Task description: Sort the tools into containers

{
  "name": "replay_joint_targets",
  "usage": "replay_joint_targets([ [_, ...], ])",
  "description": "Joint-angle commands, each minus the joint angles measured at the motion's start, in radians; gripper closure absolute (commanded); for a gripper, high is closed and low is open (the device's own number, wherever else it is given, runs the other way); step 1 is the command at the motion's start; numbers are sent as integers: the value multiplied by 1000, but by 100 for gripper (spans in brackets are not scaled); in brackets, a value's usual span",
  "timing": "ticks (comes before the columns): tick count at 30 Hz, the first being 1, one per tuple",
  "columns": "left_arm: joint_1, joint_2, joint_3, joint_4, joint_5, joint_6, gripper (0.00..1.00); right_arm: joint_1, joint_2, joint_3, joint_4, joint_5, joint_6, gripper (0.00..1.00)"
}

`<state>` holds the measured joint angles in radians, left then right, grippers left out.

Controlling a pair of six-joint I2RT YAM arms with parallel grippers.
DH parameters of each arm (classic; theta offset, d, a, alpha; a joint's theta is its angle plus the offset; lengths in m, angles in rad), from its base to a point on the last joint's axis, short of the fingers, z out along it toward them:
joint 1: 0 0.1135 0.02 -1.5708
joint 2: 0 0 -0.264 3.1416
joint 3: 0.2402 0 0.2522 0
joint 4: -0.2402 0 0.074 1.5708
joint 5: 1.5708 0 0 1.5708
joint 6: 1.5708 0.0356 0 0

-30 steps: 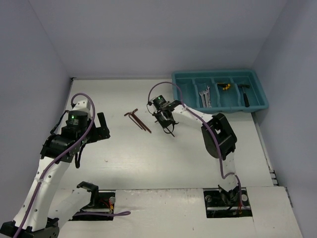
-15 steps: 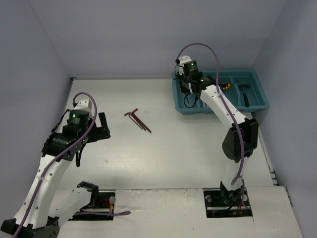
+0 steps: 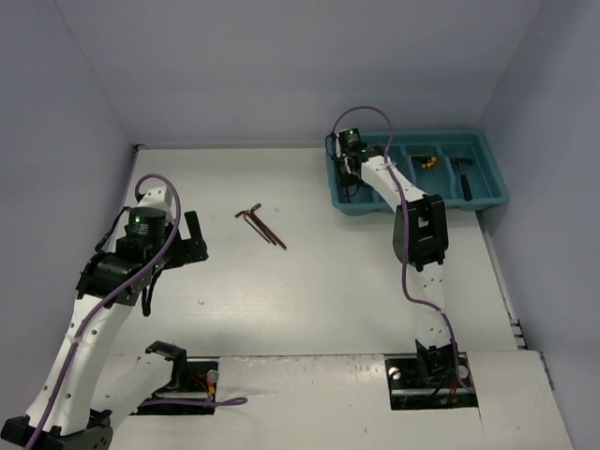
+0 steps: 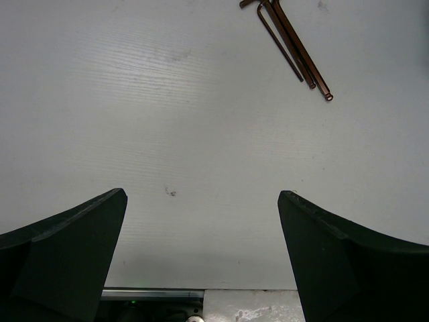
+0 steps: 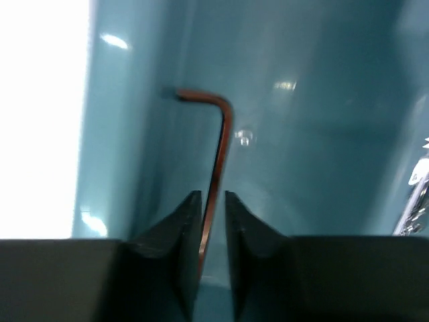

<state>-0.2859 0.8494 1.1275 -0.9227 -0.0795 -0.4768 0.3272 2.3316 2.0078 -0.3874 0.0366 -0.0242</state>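
Already we are well into the sort, though not at its end. Our right gripper (image 5: pixel 213 201) is letting go of a reddish hex key (image 5: pixel 220 144). The key's long leg runs up from between the fingers and its short leg bends off to the left. From above, that arm reaches over the left end of the tray (image 3: pixel 469 205), so we are releasing the key inside the leftmost compartment, near its outer wall. We cannot tell whether the key touches the floor there. No other tool shows in that compartment.

The rest of the tray looks settled. The yellow pieces (image 3: pixel 428 162) sit in the third compartment and the hammer (image 3: pixel 464 178) lies in the fourth. Blurred silver shapes at the right edge of the right wrist view are probably the wrenches (image 5: pixel 419 194) in the second compartment. From above, our own arm hides them.

What is left lies on the surface (image 4: pixel 201 121). The loose keys (image 4: pixel 291 43), a small bundle of perhaps three, rest together well apart from the tray. Our left gripper (image 4: pixel 202 194) hangs released and empty above bare surface, with that bundle ahead of it and out of its reach.

We judge that we have yet to finish letting go of the key, and the bundle must then join it.
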Motion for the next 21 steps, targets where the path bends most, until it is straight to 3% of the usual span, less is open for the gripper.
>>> replay_joint_targets([
  [1,4,7,43,41,-8,-16,5,1,-80,110,47,1,9,73],
  [3,5,8,43,42,-10,-14,5,10,-114,99,47,9,11,65],
  [8,4,7,38,42,-16,-12,5,87,-229,51,47,-31,-31,64],
  [12,4,9,29,42,-16,-11,5,230,-300,-30,47,-115,-85,64],
  [16,4,14,28,42,-17,-5,5,354,-289,-89,47,-121,-91,64],
  [21,4,19,36,42,-18,3,5,421,-198,-108,47,-118,-73,64],
])
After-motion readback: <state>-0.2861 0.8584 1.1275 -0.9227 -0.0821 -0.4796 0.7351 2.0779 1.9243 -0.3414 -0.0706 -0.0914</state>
